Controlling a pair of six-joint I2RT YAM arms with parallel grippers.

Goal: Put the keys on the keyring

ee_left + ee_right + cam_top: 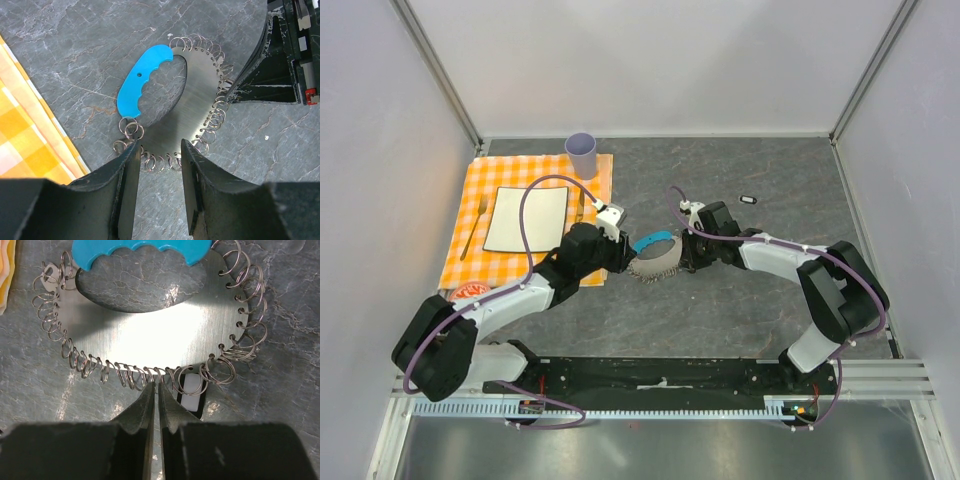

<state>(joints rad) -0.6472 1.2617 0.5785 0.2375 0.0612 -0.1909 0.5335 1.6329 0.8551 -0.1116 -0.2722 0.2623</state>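
The keyring (pixel 657 264) is a flat grey metal loop edged with small wire rings and has a blue plastic section (pixel 652 241). It lies on the dark table between my grippers. My left gripper (pixel 620 262) is open at the keyring's edge (pixel 195 110), its jaws above and short of the rings (pixel 160 150). My right gripper (pixel 682 262) is shut on a wire ring at the keyring's rim (pixel 150 335), fingertips together (pixel 156 386). A black key with a white centre (pixel 191 390) lies under the rings beside the right fingers. Another black key (pixel 749 198) lies apart at the back right.
An orange checked cloth (pixel 535 170) at the left holds a white plate (pixel 525 220), a fork (pixel 472 235) and a purple cup (pixel 581 153). A red-and-white item (pixel 470 291) sits at the cloth's near corner. The cloth's edge shows in the left wrist view (pixel 20 140).
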